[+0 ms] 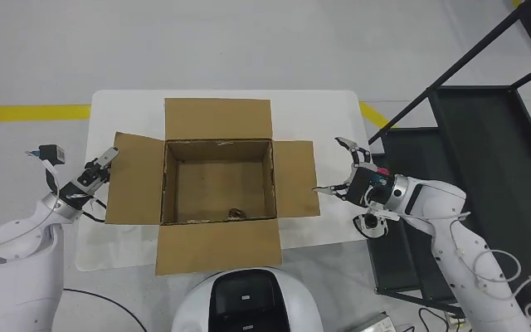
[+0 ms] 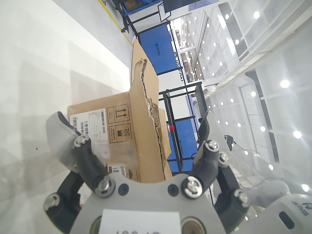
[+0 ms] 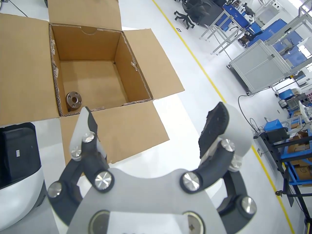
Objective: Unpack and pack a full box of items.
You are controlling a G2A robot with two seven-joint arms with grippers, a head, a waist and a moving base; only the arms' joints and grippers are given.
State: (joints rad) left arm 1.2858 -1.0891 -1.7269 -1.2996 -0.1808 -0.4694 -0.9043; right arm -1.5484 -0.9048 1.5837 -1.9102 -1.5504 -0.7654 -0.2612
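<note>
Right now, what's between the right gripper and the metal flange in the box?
A folded-out side flap of the box, then its wall, as the top view shows.

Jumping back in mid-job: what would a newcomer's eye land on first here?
The big cardboard box, all four flaps spread open, in the middle of the white table. Next, a single round metal flange on the box floor, against the wall nearest the robot. The left gripper and right gripper sit open beside the side flaps, holding nothing.
</note>
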